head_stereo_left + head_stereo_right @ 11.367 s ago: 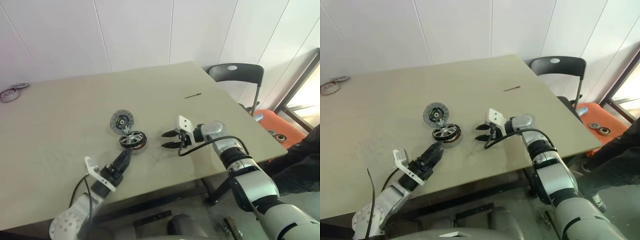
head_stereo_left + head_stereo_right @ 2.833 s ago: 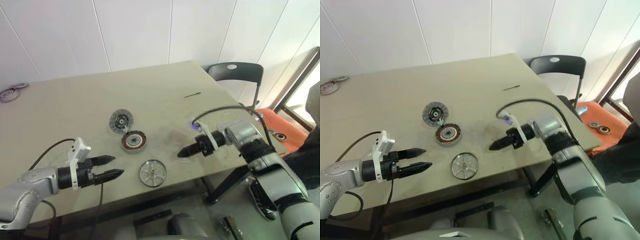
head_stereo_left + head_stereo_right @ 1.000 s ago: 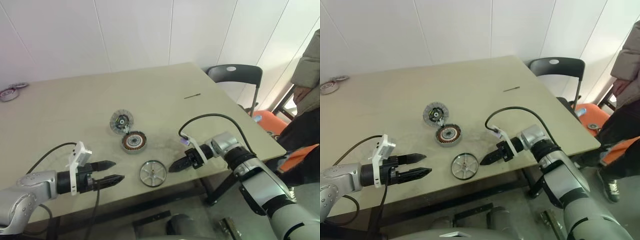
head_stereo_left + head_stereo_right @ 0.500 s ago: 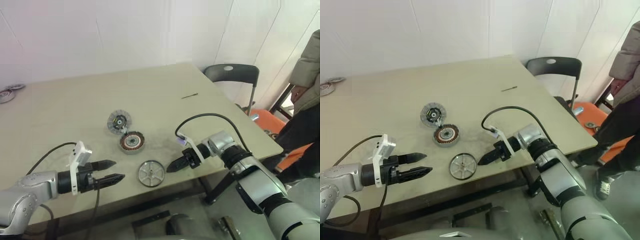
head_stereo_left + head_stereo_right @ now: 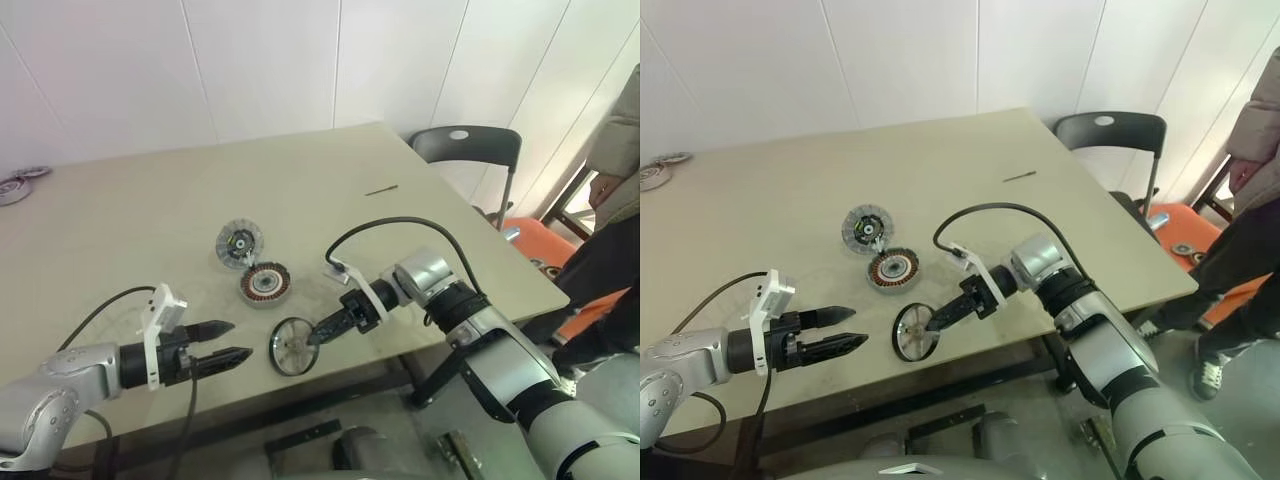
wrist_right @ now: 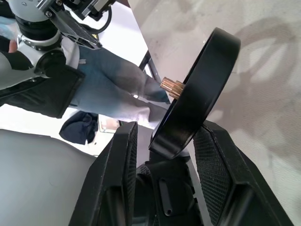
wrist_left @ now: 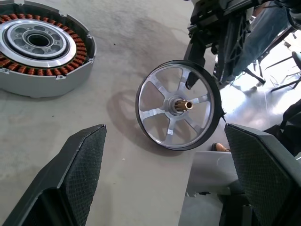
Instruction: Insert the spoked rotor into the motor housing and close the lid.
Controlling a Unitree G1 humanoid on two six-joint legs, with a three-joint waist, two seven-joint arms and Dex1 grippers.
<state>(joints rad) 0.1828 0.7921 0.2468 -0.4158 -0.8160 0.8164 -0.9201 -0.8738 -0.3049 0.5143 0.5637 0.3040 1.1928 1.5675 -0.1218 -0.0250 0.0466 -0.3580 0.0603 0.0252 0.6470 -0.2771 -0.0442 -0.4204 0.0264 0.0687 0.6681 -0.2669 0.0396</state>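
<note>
Spoked rotor (image 5: 291,346): tilted on edge at near desk (image 5: 120,230) edge, rim pinched between right fingers (image 6: 214,174). Left fingers (image 7: 80,165): spread wide, holding nothing, left of rotor. Motor housing (image 5: 265,284): flat, just beyond rotor. Lid (image 5: 240,242): beyond housing.

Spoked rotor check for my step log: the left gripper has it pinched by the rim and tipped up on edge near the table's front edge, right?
Wrong arm. The right gripper pinches the spoked rotor by its rim, tipped on edge near the table's front edge; the right wrist view shows it.
</note>
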